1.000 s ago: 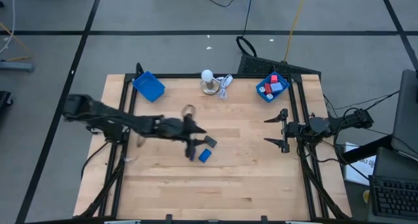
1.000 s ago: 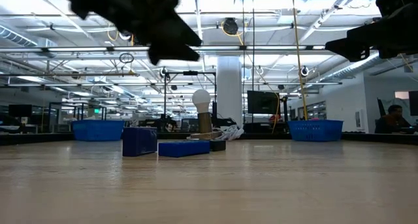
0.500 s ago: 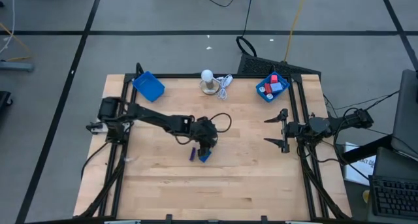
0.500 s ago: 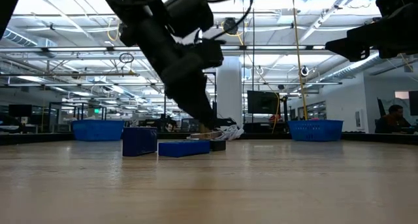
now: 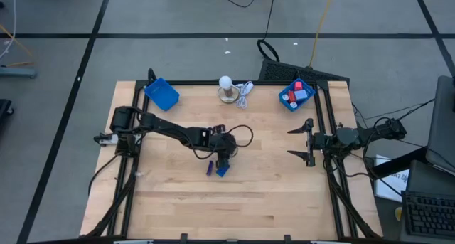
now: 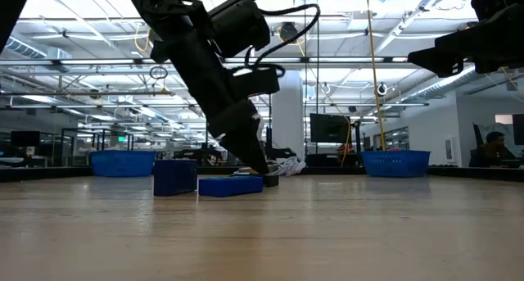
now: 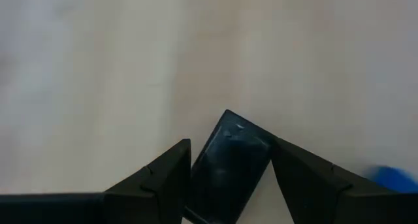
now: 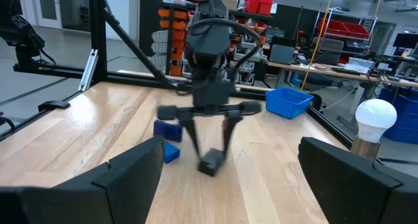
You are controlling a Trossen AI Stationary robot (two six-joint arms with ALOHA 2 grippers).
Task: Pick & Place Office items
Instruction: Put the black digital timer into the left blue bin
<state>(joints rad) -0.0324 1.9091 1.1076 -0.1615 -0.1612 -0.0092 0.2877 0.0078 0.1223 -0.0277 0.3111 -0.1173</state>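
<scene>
Office items: three mid-table, dark grey block (image 7: 230, 164) between left fingers (image 7: 159, 183); right fingers (image 5: 304, 141) spread, empty.

Left claw (image 8: 211, 157) seemingly around dark block (image 8: 211, 162)

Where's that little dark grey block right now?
The dark grey block is held just above the table's middle between the left gripper fingers, which stand on either side of it, with two blue blocks close beside it in the right wrist view.
</scene>
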